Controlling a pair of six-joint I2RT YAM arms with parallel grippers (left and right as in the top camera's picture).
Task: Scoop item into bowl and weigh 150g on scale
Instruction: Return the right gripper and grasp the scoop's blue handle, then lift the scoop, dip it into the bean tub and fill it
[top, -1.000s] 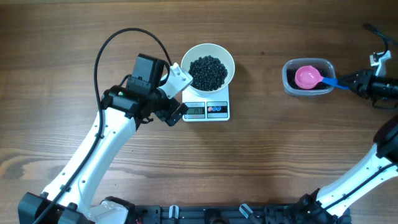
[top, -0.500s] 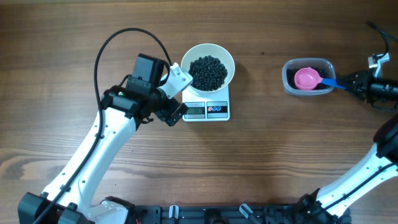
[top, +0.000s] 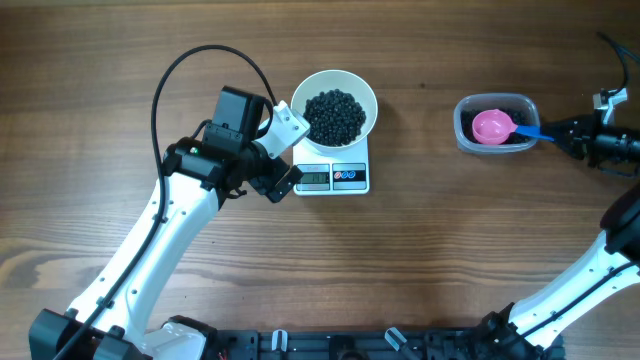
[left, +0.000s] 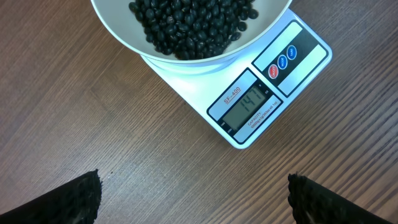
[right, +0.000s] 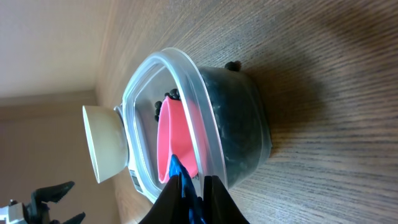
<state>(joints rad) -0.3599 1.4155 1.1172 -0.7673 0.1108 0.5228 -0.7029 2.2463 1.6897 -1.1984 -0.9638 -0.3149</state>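
- A brown wood-grain desk (top: 450, 250) carries everything; a beige wall (right: 43, 56) rises behind it.
- The white bowl (top: 335, 74), holding black beans (top: 334, 115), sits on the scale (top: 352, 178).
- The left fingers (top: 288, 152) stand wide apart beside the scale.
- The right fingers (top: 572, 131) are clamped on the blue handle of the pink scoop (top: 492, 125), which lies in a clear tub (top: 462, 135).

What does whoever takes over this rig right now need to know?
Left gripper: open, empty, beside the scale on its left.
Right gripper: shut on the blue handle of the pink scoop, whose cup sits in the clear tub at far right.
Bowl: on the scale, holding a heap of black beans.
Done: most of the load; the display seems to read 141.
Left: add a small scoop of beans to reach 150.
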